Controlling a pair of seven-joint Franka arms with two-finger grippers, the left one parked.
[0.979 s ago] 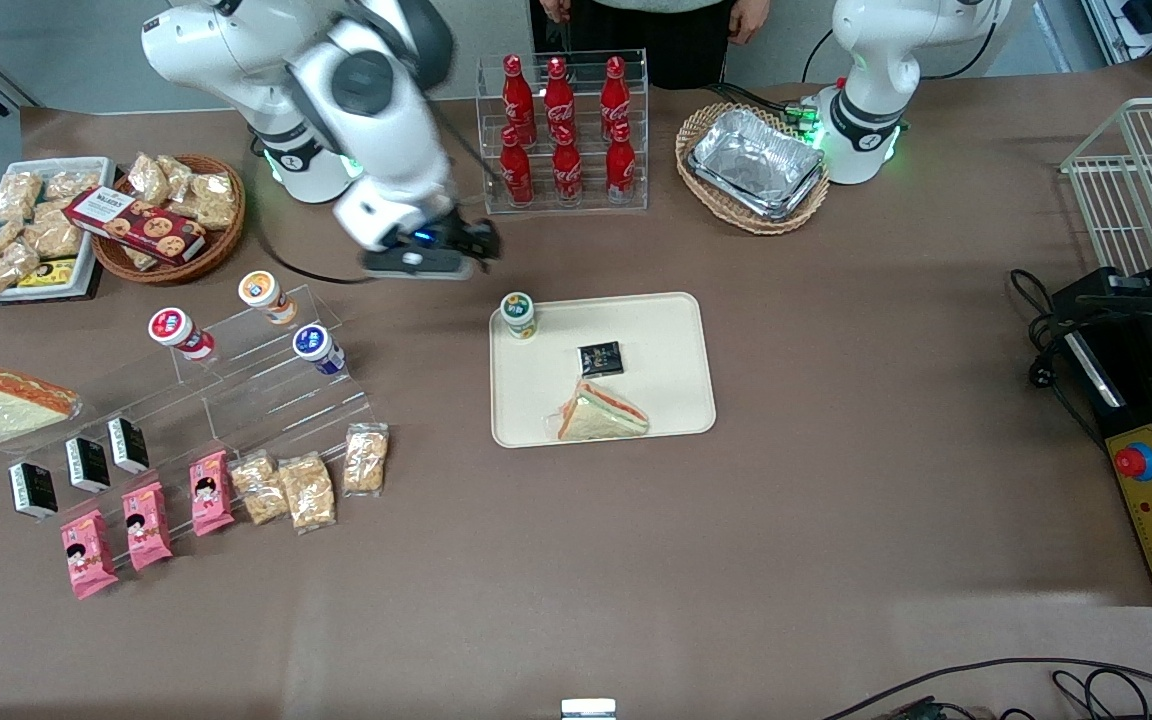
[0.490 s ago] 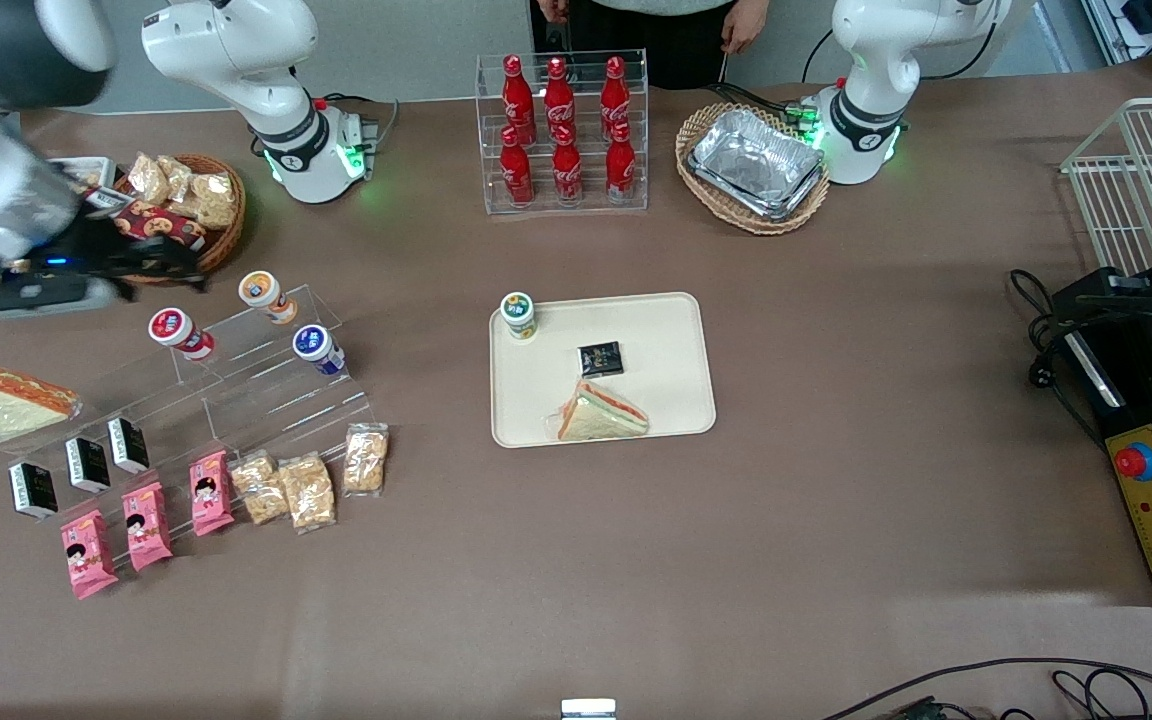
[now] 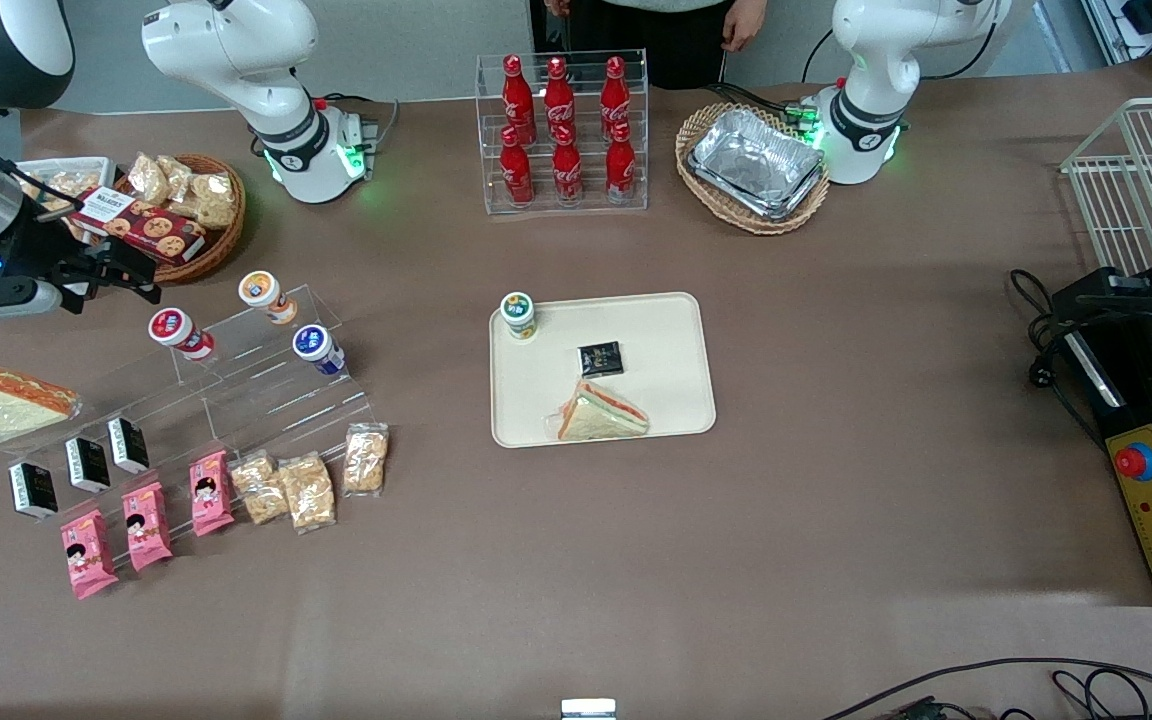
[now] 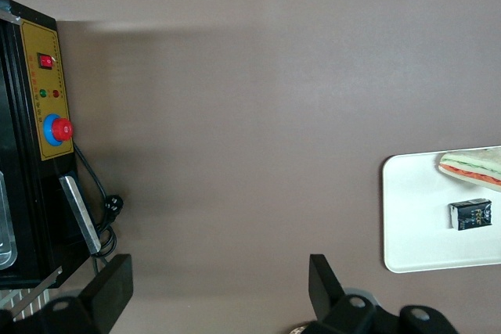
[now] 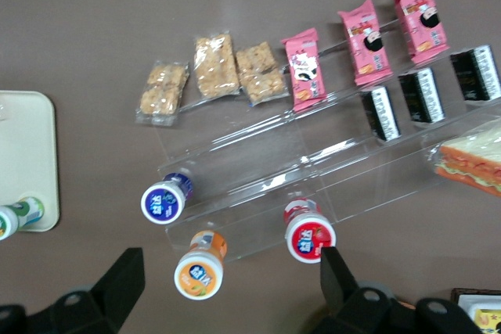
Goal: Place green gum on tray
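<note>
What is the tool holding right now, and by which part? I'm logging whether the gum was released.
Nothing: the tool hangs open and empty above the table's working-arm end, while the green gum stands on the tray.

Bright, even light — soft shadows.

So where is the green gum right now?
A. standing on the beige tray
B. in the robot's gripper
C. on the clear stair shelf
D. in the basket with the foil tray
A: the green gum stands upright on a corner of the tray, near the small black packet, while the open gripper hovers empty far off at the working arm's end.
</note>
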